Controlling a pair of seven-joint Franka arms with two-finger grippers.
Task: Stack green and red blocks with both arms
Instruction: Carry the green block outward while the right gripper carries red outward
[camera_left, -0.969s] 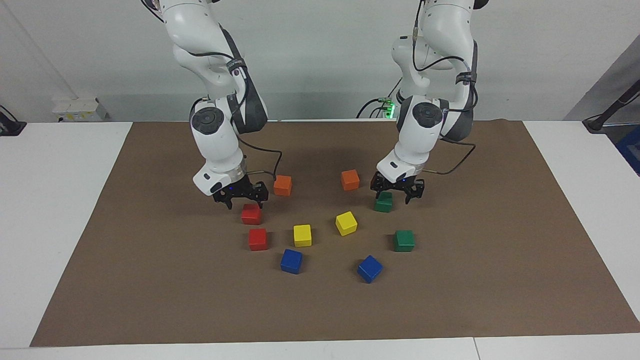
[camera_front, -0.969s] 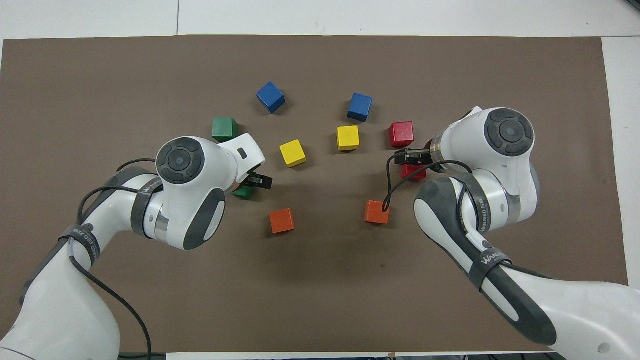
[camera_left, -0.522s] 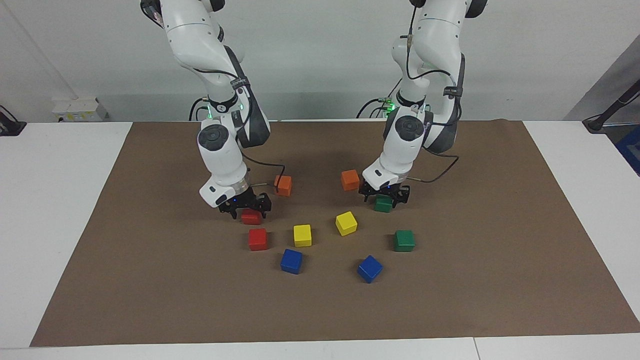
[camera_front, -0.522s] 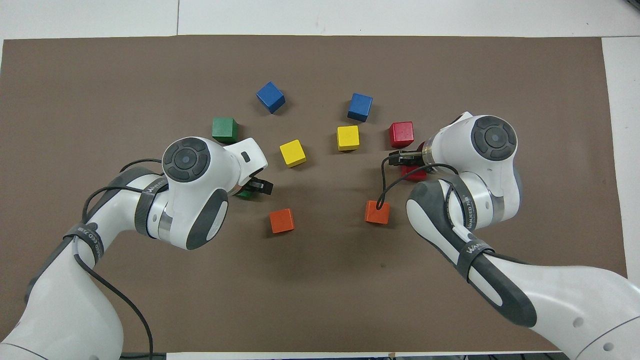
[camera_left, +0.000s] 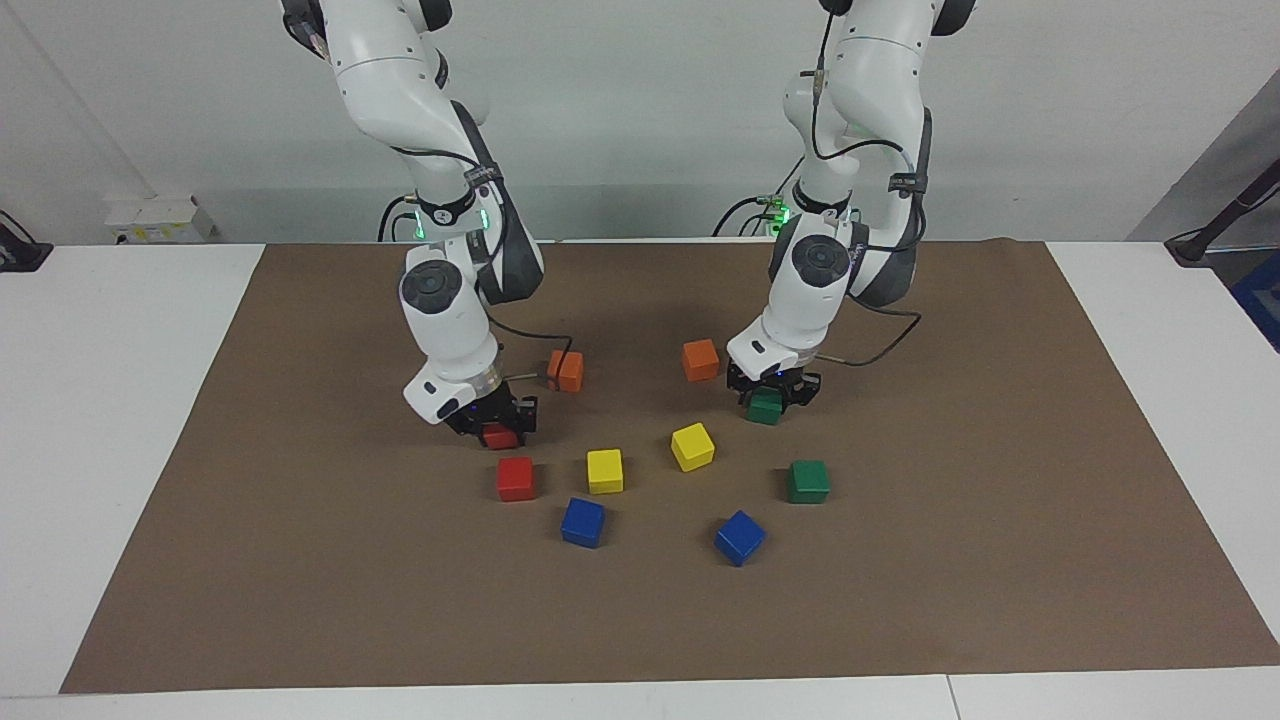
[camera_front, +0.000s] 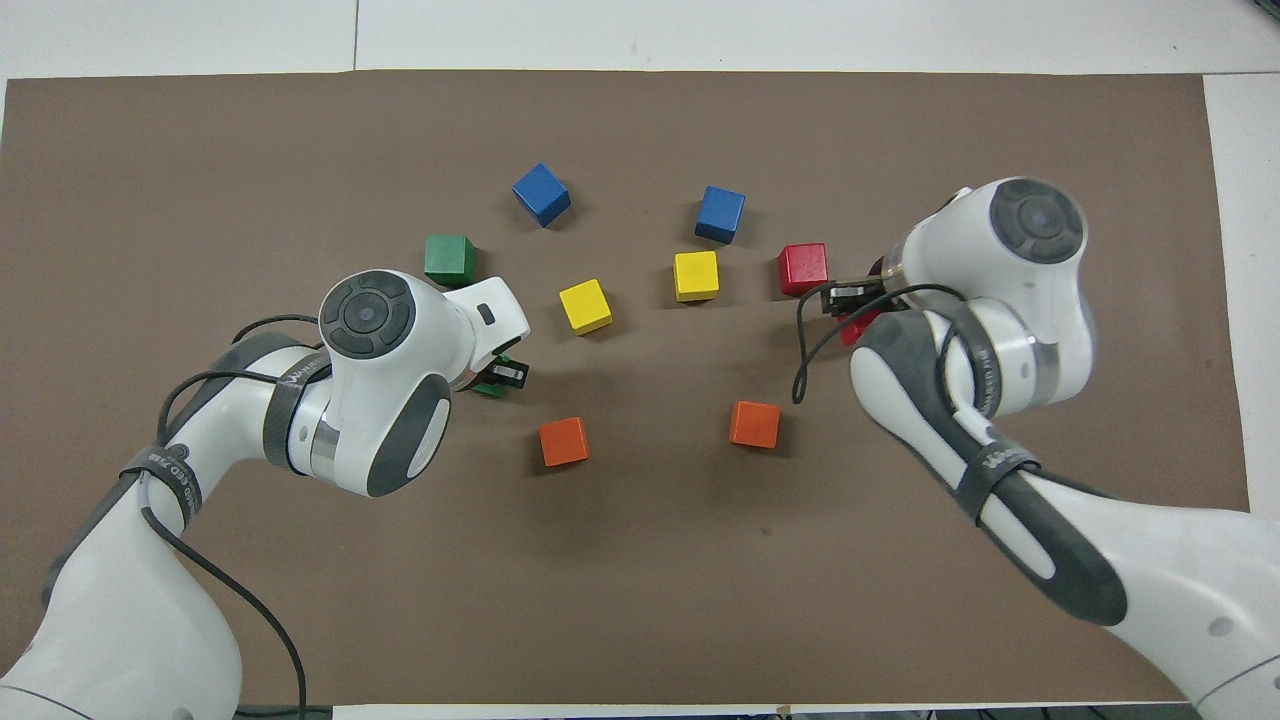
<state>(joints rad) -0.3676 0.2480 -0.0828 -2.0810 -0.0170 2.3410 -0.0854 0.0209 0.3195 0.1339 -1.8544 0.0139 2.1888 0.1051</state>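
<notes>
Nothing is stacked yet: all four task cubes sit at table level on the brown paper mat (camera_left: 300, 560), and both arms are at the pick-up stage.

The left arm's black two-finger gripper (camera_left: 768, 392) is down over the nearer small matte dark green cube (camera_left: 764, 407), its fingers clamped on the cube's sides. In the overhead view only a sliver of this green cube (camera_front: 489, 385) shows under the left gripper (camera_front: 505, 373). The second dark green cube (camera_left: 807, 481) lies untouched, farther from the robots and toward the left arm's end of the mat.

The right arm's black two-finger gripper (camera_left: 495, 420) is likewise closed on the nearer bright red matte cube (camera_left: 500, 435), which appears to rest on the mat or barely off it. The other bright red cube (camera_left: 516, 478) stands free just beside it, farther from the robots.

The two orange cubes (camera_left: 565, 370), two yellow cubes (camera_left: 605, 470) and two blue cubes (camera_left: 583, 522) lie scattered between the arms and play no part.

By this reading, the grasps are made; still to come are both lifts, carrying each held cube over its same-coloured partner, setting it squarely on top, and releasing
</notes>
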